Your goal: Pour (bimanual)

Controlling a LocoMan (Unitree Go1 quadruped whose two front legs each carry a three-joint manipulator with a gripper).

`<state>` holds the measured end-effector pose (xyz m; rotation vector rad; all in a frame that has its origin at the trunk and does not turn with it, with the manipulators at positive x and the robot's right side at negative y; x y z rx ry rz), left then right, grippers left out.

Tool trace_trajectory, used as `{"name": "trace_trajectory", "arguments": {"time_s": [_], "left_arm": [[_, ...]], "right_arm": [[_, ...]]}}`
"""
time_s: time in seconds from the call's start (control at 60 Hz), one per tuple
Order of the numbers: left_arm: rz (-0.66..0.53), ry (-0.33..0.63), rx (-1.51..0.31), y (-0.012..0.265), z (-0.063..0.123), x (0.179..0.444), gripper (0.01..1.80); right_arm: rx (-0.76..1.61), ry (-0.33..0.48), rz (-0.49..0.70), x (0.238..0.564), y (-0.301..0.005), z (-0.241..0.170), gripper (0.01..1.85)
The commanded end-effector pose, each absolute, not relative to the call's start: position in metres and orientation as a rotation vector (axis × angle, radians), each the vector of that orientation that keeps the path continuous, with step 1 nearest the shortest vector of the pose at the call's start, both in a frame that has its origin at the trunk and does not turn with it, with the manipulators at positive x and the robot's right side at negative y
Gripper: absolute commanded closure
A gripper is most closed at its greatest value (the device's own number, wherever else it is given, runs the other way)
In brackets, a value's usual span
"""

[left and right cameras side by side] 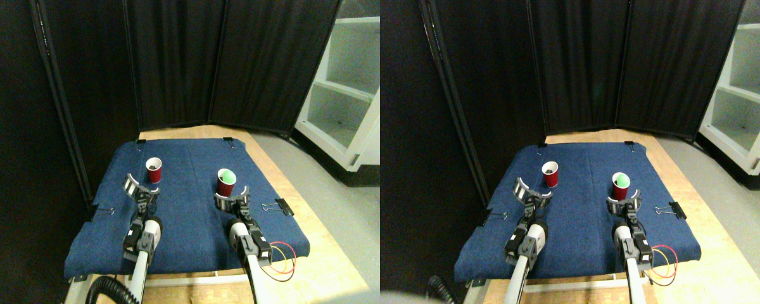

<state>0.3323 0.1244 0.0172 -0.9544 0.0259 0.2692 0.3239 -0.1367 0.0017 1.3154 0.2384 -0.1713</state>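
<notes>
Nearest the camera, a coiled black cable curls at the bottom edge beside the left pale manipulator arm, and to the right a loop of red and yellow wires hangs by the right pale manipulator arm. Both arms reach up over a dark blue cloth mat spread on a light wooden counter.

There are two hands. The left hand sits with its two jaws spread apart, empty, just beside and slightly below the left small red paper cup, not touching it as far as can be seen. That cup stands upright with a dark fill inside. The right hand has its jaws apart on either side of the base of the right small red paper cup, which stands upright and shows green inside; whether the jaws press on it cannot be told.

There are two cups in all, well apart on the mat. Four black binder clips show at its edges: one at the left edge, two at the far edge, one at the right edge.

Behind stands a black folding screen, and at far right a white shelf unit.
</notes>
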Motion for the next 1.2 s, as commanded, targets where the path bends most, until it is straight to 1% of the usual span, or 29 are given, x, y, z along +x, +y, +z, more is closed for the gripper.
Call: {"name": "trace_trajectory", "arguments": {"time_s": [0.017,0.05,0.1,0.15,0.2,0.3,0.35,0.367,0.383,0.45,0.517,0.583,0.7,0.8,0.867,0.883,1.067,1.2], "left_arm": [[0.287,0.008,-1.010,0.119,0.017,0.337,0.71],[0.298,0.010,-1.036,0.119,0.014,0.339,0.72],[0.304,0.015,-1.071,0.119,0.011,0.341,0.73],[0.307,0.020,-1.095,0.119,0.006,0.346,0.70],[0.318,0.018,-1.136,0.119,0.002,0.348,0.68],[0.312,0.042,-1.200,0.119,-0.006,0.355,0.69],[0.317,0.045,-1.212,0.118,-0.009,0.357,0.69],[0.315,0.054,-1.237,0.118,-0.012,0.360,0.72],[0.315,0.059,-1.248,0.117,-0.013,0.361,0.74],[0.323,0.066,-1.257,0.115,-0.017,0.364,0.76],[0.323,0.072,-1.260,0.114,-0.021,0.368,0.75],[0.332,0.070,-1.269,0.112,-0.022,0.369,0.77],[0.324,0.082,-1.285,0.111,-0.024,0.373,0.73],[0.319,0.080,-1.295,0.111,-0.025,0.378,0.75],[0.312,0.085,-1.300,0.110,-0.026,0.381,0.75],[0.314,0.084,-1.315,0.110,-0.026,0.383,0.74],[0.315,0.090,-1.341,0.108,-0.026,0.389,0.71],[0.306,0.101,-1.352,0.107,-0.029,0.396,0.69]], "right_arm": [[1.353,0.231,-0.154,0.324,-0.135,0.004,0.83],[1.369,0.245,-0.135,0.325,-0.136,0.002,0.81],[1.383,0.248,-0.139,0.325,-0.136,0.002,0.80],[1.409,0.261,-0.130,0.327,-0.136,0.001,0.79],[1.415,0.260,-0.134,0.328,-0.135,0.000,0.78],[1.436,0.258,-0.138,0.332,-0.133,-0.003,0.77],[1.444,0.251,-0.146,0.333,-0.133,-0.004,0.79],[1.465,0.246,-0.140,0.335,-0.132,-0.006,0.87],[1.475,0.243,-0.142,0.336,-0.131,-0.006,0.89],[1.502,0.245,-0.134,0.338,-0.131,-0.007,0.92],[1.533,0.243,-0.132,0.341,-0.132,-0.009,0.90],[1.562,0.246,-0.109,0.343,-0.132,-0.011,0.90],[1.611,0.241,-0.123,0.346,-0.133,-0.014,0.90],[1.669,0.237,-0.146,0.349,-0.133,-0.018,0.92],[1.672,0.239,-0.137,0.349,-0.133,-0.018,0.94],[1.674,0.239,-0.135,0.349,-0.133,-0.017,0.92],[1.687,0.238,-0.130,0.350,-0.134,-0.017,0.91],[1.715,0.241,-0.128,0.352,-0.134,-0.018,0.89]]}}
